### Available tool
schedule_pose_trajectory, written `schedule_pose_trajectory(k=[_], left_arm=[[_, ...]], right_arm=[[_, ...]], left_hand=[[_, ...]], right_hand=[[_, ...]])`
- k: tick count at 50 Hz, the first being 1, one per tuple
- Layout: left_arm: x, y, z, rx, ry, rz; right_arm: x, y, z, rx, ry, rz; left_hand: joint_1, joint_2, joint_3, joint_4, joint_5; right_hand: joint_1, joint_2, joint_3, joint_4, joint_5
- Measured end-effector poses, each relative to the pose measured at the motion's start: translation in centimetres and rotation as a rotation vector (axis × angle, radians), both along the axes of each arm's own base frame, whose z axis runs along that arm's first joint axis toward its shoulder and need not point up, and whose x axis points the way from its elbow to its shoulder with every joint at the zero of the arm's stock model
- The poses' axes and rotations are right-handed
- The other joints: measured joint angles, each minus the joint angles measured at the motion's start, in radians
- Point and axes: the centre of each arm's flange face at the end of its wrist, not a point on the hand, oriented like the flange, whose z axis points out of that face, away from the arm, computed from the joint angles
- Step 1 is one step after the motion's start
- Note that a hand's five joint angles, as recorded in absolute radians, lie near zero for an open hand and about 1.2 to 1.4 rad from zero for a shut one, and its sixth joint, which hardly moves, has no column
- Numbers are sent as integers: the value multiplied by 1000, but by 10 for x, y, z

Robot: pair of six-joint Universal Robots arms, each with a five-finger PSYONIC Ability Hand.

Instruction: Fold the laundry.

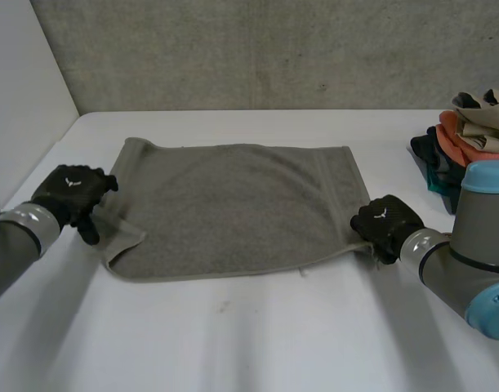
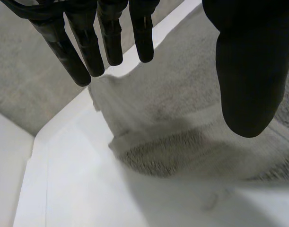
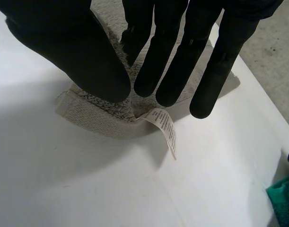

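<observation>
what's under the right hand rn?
Under the right hand lies the near right corner of the grey towel, with a white care label sticking out onto the table. The hand covers the rest of that corner, so any contact is hidden.

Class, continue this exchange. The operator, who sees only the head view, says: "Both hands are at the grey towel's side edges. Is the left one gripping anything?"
Observer: No. In the left wrist view, the left hand has its fingers straight and its thumb apart. Nothing is between them, and the towel lies beyond.
Operator: Anything at the right corner?
Observer: A white care label sticks out from the towel's corner under the right hand.
Operator: Is it lying flat?
Observer: No, it bends and casts a shadow on the table.
</observation>
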Motion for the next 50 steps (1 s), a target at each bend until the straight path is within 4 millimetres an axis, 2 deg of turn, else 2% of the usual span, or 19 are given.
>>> schedule_pose_trajectory(k=[7, 14, 23, 25, 28, 30, 34, 36, 37, 38, 39, 50], left_arm=[[-10, -16, 2, 80, -26, -108], [-17, -24, -14, 195, -97, -201], [-20, -39, -31, 217, -185, -255], [-19, -42, -33, 217, -193, -253], [-19, -44, -33, 215, -199, -247], [-18, -44, -33, 215, -202, -240], [-15, -42, -33, 216, -212, -221], [-12, -41, -33, 217, -218, -210], [-11, -41, -33, 217, -220, -206], [-9, -41, -33, 217, -221, -203], [-8, -40, -33, 216, -220, -201], [0, -41, -29, 165, -202, -200]], right_arm=[[-2, 1, -4, 10, 8, 1], [-4, 2, -5, 16, 11, -3], [-5, 1, -5, 17, 11, -6], [-5, 1, -4, 16, 11, -7], [-6, 0, -4, 15, 11, -9], [-6, 0, -4, 15, 10, -11], [-8, -2, -3, 14, 10, -16], [-9, -2, -2, 14, 9, -18], [-9, -2, -2, 13, 9, -19], [-9, -2, -1, 13, 8, -19], [-9, -2, -1, 13, 8, -19], [-7, 0, 3, 10, 6, -10]], left_hand=[[73, 86, 80, 92, 104], [47, 56, 52, 49, 55], [75, 87, 79, 84, 99], [210, 216, 193, 205, 216], [754, 723, 699, 712, 717], [789, 809, 792, 805, 807], [786, 821, 805, 819, 811], [585, 607, 598, 626, 637], [346, 397, 410, 415, 429], [346, 397, 410, 415, 429], [196, 259, 256, 258, 272], [194, 236, 237, 239, 242]], right_hand=[[0, 0, 0, 0, 0], [0, 0, 0, 0, 0], [0, 0, 0, 0, 0], [0, 0, 0, 0, 0], [0, 0, 0, 0, 0], [0, 0, 0, 0, 0], [0, 0, 0, 0, 0], [0, 0, 0, 0, 0], [0, 0, 0, 0, 0], [0, 0, 0, 0, 0], [0, 0, 0, 0, 0], [0, 0, 0, 0, 0]])
